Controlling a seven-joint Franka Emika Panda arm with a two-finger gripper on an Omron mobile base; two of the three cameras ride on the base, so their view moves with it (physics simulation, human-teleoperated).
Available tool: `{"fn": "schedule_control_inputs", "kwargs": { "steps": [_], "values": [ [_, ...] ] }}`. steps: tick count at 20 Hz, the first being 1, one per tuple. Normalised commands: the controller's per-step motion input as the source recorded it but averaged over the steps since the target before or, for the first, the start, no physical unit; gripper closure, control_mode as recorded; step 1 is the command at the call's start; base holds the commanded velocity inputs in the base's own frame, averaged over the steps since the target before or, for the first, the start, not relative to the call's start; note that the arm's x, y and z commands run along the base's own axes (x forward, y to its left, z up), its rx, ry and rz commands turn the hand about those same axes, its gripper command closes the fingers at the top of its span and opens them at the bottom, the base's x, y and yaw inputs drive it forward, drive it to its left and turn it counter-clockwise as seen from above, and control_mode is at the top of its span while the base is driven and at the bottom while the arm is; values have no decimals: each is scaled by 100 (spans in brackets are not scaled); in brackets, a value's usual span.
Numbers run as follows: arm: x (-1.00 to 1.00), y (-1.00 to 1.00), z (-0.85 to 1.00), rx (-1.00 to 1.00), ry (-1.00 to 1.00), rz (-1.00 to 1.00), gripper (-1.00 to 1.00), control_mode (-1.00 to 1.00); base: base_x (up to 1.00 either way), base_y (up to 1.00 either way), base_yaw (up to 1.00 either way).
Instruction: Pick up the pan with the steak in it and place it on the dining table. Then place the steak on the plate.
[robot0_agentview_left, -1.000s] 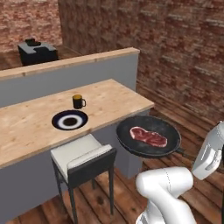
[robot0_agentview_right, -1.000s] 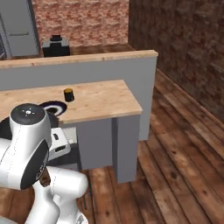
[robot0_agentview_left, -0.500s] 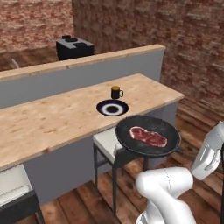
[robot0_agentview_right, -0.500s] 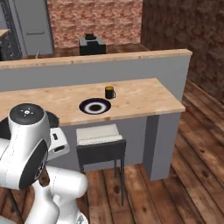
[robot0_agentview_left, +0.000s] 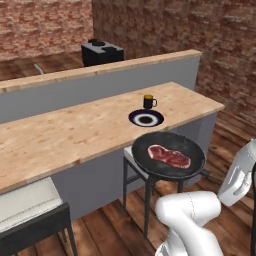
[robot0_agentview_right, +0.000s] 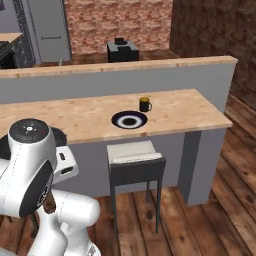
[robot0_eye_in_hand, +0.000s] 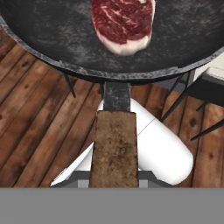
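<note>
Carrying step in hand: the pan (robot0_agentview_left: 169, 155) is held in the air, short of the desk (robot0_agentview_left: 75, 135), which serves as the dining table, and is not yet set down.

Gripper: closed on the pan's brown wooden handle (robot0_eye_in_hand: 114, 146), judged from the hand view, where the handle runs straight back toward the camera; the finger tips themselves show on either side of it.

Pan, contents: one steak (robot0_agentview_left: 169, 156), lying flat near the middle of the black base, red with pale fat edging. Nothing else is seen in the pan.

Pan, position: just off the desk's near edge, above a white-cushioned stool (robot0_agentview_right: 134, 152) and the plank floor.

Plate (robot0_agentview_left: 146, 118): on the desk, beyond the pan, dark centre bare, nothing on it.

Mug (robot0_agentview_left: 148, 102): dark, just behind the plate; contents cannot be told.

Next move, as judged: the pan is to be carried forward over the desk edge and lowered onto bare wood beside the plate, kept level so the steak is not slid off, clear of plate and mug.
</note>
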Motion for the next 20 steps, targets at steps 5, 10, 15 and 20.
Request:
{"fn": "schedule_control_inputs", "kwargs": {
  "steps": [5, 10, 15, 20],
  "values": [
    [0, 0, 0, 0, 0, 0, 100, 100, 0, -5, 17],
    [0, 0, 0, 0, 0, 0, 100, 100, 0, -23, 28],
    [0, 0, 0, 0, 0, 0, 100, 100, -1, -2, 7],
    [0, 0, 0, 0, 0, 0, 100, 100, 16, -1, 0]
  ]
}}
